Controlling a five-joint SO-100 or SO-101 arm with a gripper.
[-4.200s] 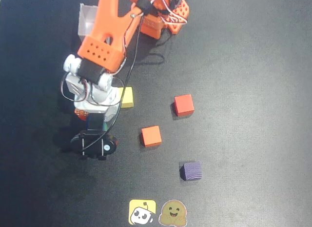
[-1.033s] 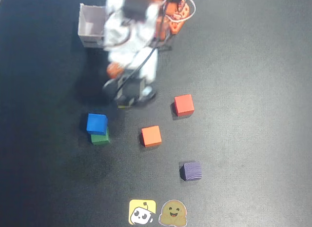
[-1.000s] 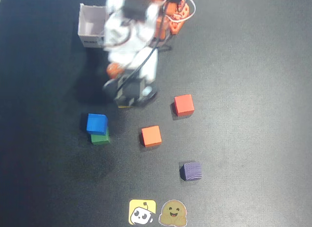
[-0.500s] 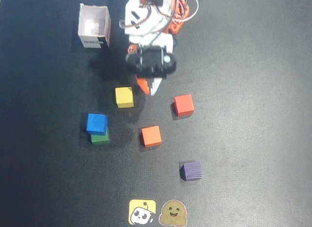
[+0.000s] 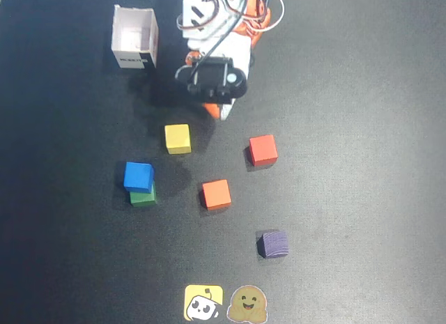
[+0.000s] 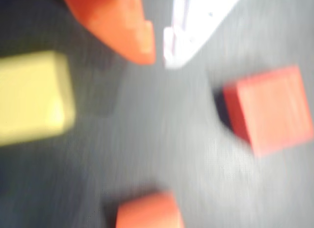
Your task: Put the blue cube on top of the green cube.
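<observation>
The overhead view is bright and sharp, with soft dark shadows beside each cube. The wrist view is very blurry, and the yellow cube [image 6: 32, 96] looks smeared.

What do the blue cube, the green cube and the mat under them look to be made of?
Blue cube: painted wood or plastic, matte, no glare, crisp edges. Green cube, under the blue one: same matte look, mostly hidden. Mat: dark, faintly speckled, probably cloth or foam; cannot tell which.
</observation>
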